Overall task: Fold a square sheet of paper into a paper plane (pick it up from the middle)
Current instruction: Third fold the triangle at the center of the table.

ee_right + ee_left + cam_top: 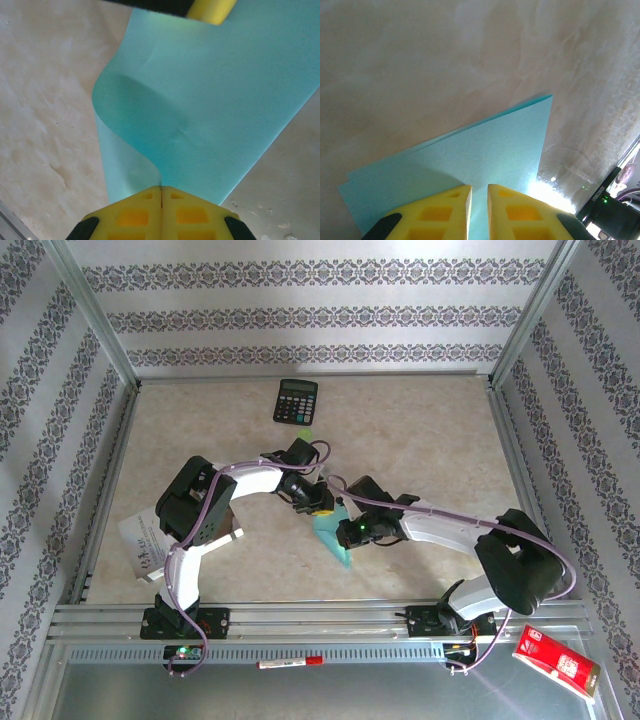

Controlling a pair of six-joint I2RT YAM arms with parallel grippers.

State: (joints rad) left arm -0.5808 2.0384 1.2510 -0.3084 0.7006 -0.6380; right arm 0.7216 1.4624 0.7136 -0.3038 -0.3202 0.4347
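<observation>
Since the square sheet of paper [210, 100] is already doubled over and bowed between both arms, you're mid-fold. I'd call it an early crease, nothing plane-shaped yet. It sits over the middle of the table [450, 440], well short of the calculator [296, 400].

Right gripper [161, 189]: jaws fully together, pinching the sheet right where it curls down into them.

Left gripper [479, 189]: jaws nearly together with a slim gap and the sheet running underneath. Two layers show, edges slightly offset. I read that as fingers resting on the paper. One of its yellow fingers [210, 9] sits on the sheet's far edge in the right wrist view.

Next move, my read: bring the layers flush, lay the bow flat on the table, then press the crease. The risk is that the offset edges get locked in skewed. Can't tell whether the paper touches the table.
</observation>
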